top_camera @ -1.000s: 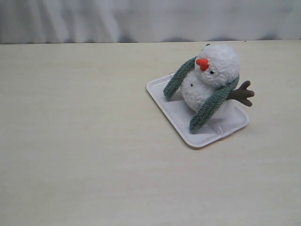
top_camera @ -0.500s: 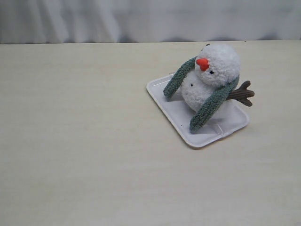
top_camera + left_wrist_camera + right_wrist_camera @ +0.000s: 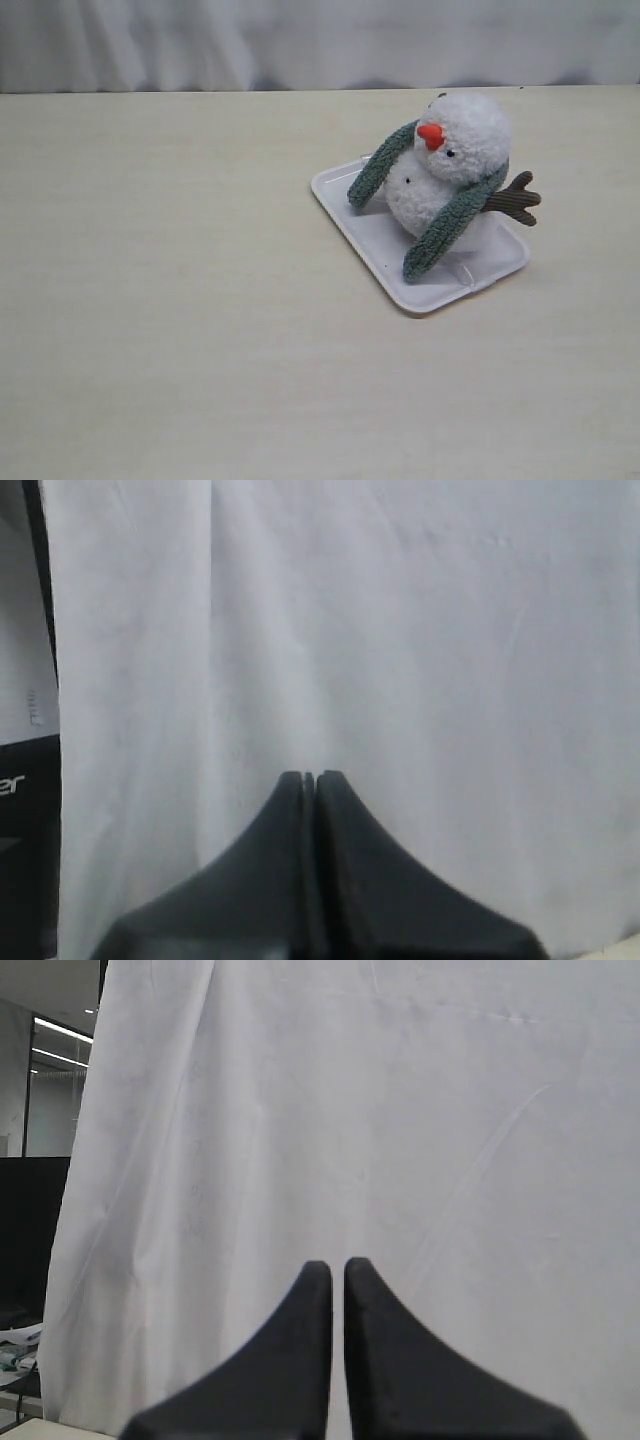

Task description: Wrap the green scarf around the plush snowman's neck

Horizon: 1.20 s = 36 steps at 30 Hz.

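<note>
a: where's the plush snowman?

b: right of centre, toward the far side of the table. it sits on a flat white tray set at an angle, with its orange nose pointing left.

a: and the green scarf?

b: draped behind the snowman's neck, with both ends hanging forward. one end runs down on the far left of the body and touches the tray. the other, longer one slants down on the near side and ends close to the tray's near edge. the front of the neck shows white between them.

a: anything crowding it?

b: a brown twig arm sticks out to the right, just past the scarf's near strip. a pale curtain hangs beyond the table's far edge.

a: the arms?

b: out of the exterior view. the left gripper has its jaws pressed together and faces white cloth. the right gripper shows only a thin slit between its jaws, pinching nothing, and also faces the cloth.
</note>
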{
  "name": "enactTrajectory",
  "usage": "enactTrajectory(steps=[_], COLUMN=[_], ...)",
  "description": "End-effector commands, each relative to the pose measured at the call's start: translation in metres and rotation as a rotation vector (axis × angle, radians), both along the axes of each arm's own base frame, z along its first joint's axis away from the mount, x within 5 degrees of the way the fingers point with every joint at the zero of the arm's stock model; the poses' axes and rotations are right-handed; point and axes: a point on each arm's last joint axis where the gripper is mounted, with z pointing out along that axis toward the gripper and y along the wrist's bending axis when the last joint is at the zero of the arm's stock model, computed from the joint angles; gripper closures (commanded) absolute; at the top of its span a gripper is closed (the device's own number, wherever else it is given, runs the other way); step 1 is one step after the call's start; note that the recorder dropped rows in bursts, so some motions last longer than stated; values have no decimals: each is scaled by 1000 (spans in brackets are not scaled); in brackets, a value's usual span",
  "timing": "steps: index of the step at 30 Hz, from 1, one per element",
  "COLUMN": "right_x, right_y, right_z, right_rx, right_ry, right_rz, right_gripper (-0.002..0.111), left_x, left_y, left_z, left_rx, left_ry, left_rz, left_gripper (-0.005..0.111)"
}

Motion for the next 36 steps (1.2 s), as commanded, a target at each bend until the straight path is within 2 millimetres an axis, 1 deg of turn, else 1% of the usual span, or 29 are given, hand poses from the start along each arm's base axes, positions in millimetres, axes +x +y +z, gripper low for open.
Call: enactTrajectory(steps=[1,3,4,6,8,9,13,16,19,22,27,29,36], right_x=[0,0,0,0,0,0,0,0,0,0,0,0,0], right_y=[0,0,0,0,0,0,0,0,0,0,0,0,0], right_z=[-1,-1,-1,-1,-1,-1,-1,-1,-1,-1,-1,-1,-1], right_rx=[-2,-2,-2,-2,-2,-2,-2,-2,-2,-2,-2,-2,0], right_ry=[-5,-5,-5,-5,-5,-5,-5,-6,-6,-6,-6,-6,-5], right_rz=[-1,-1,-1,-1,-1,-1,-1,-1,-1,-1,-1,-1,-1], right_gripper=[104,104,104,104,104,104,104,104,104,104,104,104,104], left_x=[-12,-4,3,13,19,26,46,55,65,77,88,89,98], left_y=[-10,-13,-13,-12,-12,-12,-15,-17,-19,-20,-21,-21,-19], left_z=[1,-13,-27,-52,-70,-78,-106,-123,-143,-173,-209,-211,-241], left_rx=[-126,-184,-211,-198,-189,-185,-79,-16,-9,3,16,15,76], left_ry=[-73,-117,-167,-223,-279,-285,-297,-298,-292,-245,-131,-112,231], left_rz=[-7,31,64,110,130,137,183,197,189,184,184,184,208], left_gripper=[107,107,107,107,107,107,107,107,107,107,107,107,107])
